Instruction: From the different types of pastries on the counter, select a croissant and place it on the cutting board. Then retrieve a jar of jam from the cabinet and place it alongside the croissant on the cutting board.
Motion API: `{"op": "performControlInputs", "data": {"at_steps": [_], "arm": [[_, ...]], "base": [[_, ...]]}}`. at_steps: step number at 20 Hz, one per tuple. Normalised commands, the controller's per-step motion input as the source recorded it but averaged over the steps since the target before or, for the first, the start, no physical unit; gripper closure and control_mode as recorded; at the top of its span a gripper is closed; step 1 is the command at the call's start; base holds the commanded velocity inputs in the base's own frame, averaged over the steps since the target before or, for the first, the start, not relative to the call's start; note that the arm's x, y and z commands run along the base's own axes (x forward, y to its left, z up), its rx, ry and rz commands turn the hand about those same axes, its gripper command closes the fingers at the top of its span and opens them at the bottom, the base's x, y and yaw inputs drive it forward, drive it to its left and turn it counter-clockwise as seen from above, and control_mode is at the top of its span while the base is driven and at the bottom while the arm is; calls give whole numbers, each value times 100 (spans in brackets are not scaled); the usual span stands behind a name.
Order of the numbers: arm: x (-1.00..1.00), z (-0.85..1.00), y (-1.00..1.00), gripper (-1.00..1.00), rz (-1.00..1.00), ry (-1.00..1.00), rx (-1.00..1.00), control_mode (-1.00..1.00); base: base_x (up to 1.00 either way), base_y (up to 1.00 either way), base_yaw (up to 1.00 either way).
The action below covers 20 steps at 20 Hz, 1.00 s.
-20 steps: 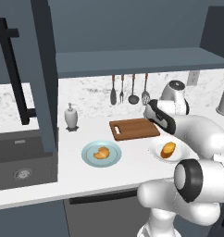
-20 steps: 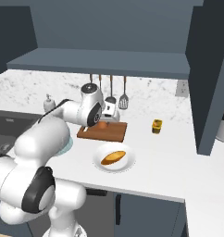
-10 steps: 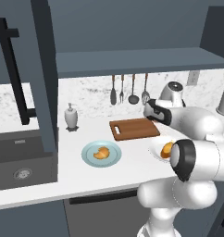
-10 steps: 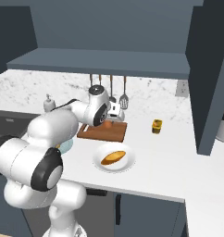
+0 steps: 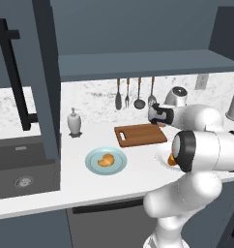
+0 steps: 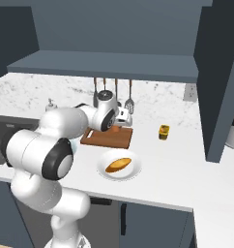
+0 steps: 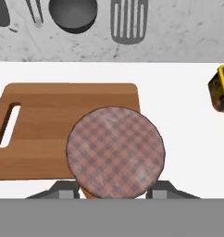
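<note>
Clenched on the small orange-brown jar of jam with its checked lid, our tool hangs over the right end of the flat brown wooden cutting board on the white desk. From the hand we see only the lid; our right base camera shows an orange sliver of the jar below the tool. Well left, our left base camera finds the golden crescent croissant on the round light-blue plate, not on the board.
</note>
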Motion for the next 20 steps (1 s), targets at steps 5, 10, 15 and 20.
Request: {"op": "performControlInputs", "data": {"at_steps": [5, 10, 15, 20], "arm": [[28, -22, -9, 100, 0, -1, 0, -100], [16, -25, -4, 100, 0, 0, 0, -100], [6, -22, 0, 100, 0, 0, 1, -100], [16, -26, 0, 100, 0, 0, 0, -100]], "base": [[0, 0, 0], [0, 0, 0], [0, 0, 0], [0, 0, 0]]}}
